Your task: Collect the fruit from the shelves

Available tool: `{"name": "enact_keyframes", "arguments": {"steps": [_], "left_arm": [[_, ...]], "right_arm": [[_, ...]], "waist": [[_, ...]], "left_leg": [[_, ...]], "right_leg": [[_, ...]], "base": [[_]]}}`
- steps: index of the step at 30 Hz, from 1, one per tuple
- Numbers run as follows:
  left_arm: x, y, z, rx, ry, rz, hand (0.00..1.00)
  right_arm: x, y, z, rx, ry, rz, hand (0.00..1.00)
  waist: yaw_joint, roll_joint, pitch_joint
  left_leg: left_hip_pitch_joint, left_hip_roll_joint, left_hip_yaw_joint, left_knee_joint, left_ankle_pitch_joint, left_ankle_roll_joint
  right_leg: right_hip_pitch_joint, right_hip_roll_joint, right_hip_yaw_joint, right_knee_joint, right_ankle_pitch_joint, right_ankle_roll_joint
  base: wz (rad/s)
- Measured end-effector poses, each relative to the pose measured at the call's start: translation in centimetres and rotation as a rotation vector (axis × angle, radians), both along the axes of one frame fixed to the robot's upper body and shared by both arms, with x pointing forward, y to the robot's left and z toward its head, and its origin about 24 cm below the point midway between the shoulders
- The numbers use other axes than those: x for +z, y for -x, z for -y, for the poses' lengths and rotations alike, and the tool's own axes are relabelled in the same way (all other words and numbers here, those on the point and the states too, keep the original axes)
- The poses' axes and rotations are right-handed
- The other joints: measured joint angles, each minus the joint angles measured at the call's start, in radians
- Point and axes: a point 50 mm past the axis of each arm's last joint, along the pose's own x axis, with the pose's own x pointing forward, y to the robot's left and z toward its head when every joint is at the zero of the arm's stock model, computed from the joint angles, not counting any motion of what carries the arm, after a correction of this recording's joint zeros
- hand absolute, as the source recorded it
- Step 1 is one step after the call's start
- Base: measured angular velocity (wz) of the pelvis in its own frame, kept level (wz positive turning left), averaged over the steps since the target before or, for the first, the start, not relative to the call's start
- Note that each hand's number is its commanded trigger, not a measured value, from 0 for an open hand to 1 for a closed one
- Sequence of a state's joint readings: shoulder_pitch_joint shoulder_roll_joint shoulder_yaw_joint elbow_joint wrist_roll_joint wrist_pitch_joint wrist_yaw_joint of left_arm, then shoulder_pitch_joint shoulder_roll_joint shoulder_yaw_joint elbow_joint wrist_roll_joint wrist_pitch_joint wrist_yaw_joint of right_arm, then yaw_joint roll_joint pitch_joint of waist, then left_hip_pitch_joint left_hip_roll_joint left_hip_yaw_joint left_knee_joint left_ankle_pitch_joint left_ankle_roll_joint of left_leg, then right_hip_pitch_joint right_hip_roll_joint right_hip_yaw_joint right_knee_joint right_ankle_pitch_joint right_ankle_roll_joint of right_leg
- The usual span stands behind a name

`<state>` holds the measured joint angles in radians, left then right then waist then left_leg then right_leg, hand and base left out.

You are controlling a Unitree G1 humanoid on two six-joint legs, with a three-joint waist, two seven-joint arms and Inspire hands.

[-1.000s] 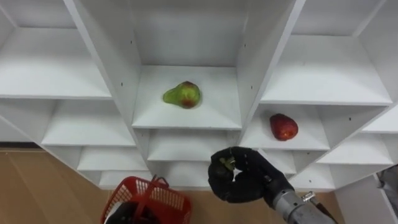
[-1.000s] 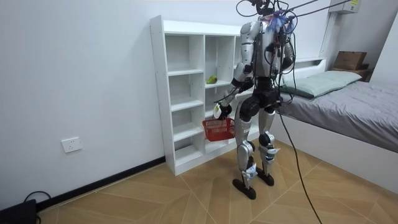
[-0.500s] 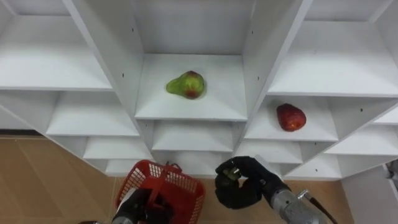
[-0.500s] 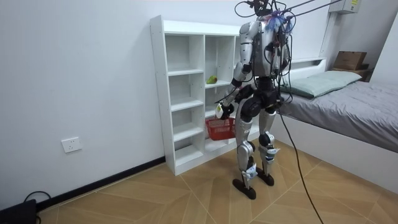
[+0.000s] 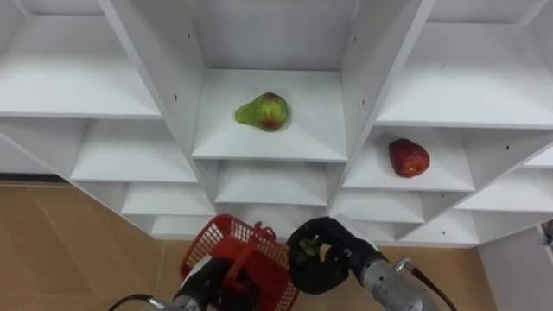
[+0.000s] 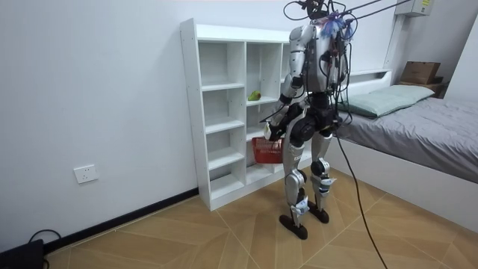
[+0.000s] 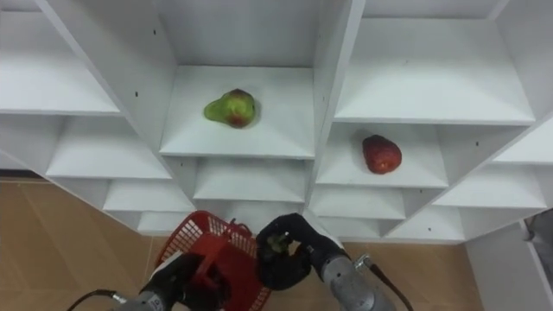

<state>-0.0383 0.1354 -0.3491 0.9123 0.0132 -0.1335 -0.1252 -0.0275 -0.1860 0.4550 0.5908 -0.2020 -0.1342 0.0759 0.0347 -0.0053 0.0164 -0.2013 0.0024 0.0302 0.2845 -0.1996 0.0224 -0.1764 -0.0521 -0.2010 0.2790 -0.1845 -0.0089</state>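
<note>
Red basket [image 5: 228, 242] hangs from the left hand [image 5: 206, 282], curled round its handle; the right hand [image 5: 327, 269] beside it grips a green fruit [image 5: 308, 247]. A pear [image 5: 263, 111] lies on a shelf [image 5: 270, 149].

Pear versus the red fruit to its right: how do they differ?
The pear is green with a red blush; the red fruit is red all over. The pear lies on its side, elongated; the red fruit looks rounder and smaller. The pear's shelf sits higher than the red fruit's. Both lie alone on white shelves.

Pear [image 5: 263, 111] left of apple [image 5: 409, 157], above basket [image 5: 212, 242].
</note>
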Motion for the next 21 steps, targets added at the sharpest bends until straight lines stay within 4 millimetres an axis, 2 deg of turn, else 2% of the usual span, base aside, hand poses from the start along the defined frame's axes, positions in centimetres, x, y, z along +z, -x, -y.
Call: {"name": "enact_keyframes", "arguments": {"steps": [5,9,10,11,12,16,21], "left_arm": [[0.0,0.0,0.5,-0.039,0.011,-0.007,1.00],[0.0,0.0,0.7,-0.080,0.005,-0.006,1.00],[0.0,0.0,0.7,-0.091,0.002,-0.006,1.00],[0.0,0.0,0.7,-0.093,0.003,-0.007,1.00],[0.0,0.0,0.8,-0.095,0.004,-0.007,1.00],[0.0,0.0,1.3,-0.127,0.007,-0.007,1.00],[0.3,-0.2,2.2,-0.172,0.025,0.010,1.00]], "right_arm": [[-0.4,0.2,0.3,-0.002,0.015,-0.022,1.00],[-0.4,0.1,0.2,0.000,0.013,-0.019,1.00],[-0.3,0.0,0.2,0.001,0.012,-0.016,0.65],[-0.3,0.0,0.2,0.001,0.013,-0.013,0.38],[-0.3,-0.1,0.2,0.001,0.013,-0.012,0.00],[-0.2,-0.1,0.1,0.006,0.010,-0.006,0.00],[-0.4,0.4,-0.5,0.050,0.006,-0.019,0.00]], "waist": [[-0.002,0.011,-0.0008],[0.000,0.012,-0.0003],[0.000,0.013,-0.0001],[0.000,0.013,0.0003],[0.000,0.014,0.0007],[-0.002,0.019,0.0040],[-0.002,0.021,0.0038]], "left_leg": [[-0.014,-0.001,-0.007,0.007,0.000,0.000],[-0.016,-0.001,-0.010,0.007,0.000,0.000],[-0.017,-0.001,-0.011,0.007,0.000,0.000],[-0.017,-0.001,-0.011,0.007,0.000,0.000],[-0.017,-0.001,-0.013,0.007,0.000,0.000],[-0.017,-0.002,-0.016,0.007,0.000,0.000],[-0.019,0.000,-0.010,0.006,0.000,0.000]], "right_leg": [[-0.007,0.001,-0.007,-0.002,0.000,0.000],[-0.007,0.000,-0.013,-0.004,0.000,0.000],[-0.007,0.000,-0.014,-0.005,0.000,0.000],[-0.007,0.000,-0.015,-0.005,0.000,0.000],[-0.006,0.000,-0.016,-0.006,0.000,0.000],[-0.006,-0.001,-0.020,-0.006,0.000,0.000],[-0.010,0.000,-0.015,-0.005,0.000,0.000]], "base": [[0.04],[0.04],[0.00],[0.00],[0.04],[0.02],[-0.03]]}}
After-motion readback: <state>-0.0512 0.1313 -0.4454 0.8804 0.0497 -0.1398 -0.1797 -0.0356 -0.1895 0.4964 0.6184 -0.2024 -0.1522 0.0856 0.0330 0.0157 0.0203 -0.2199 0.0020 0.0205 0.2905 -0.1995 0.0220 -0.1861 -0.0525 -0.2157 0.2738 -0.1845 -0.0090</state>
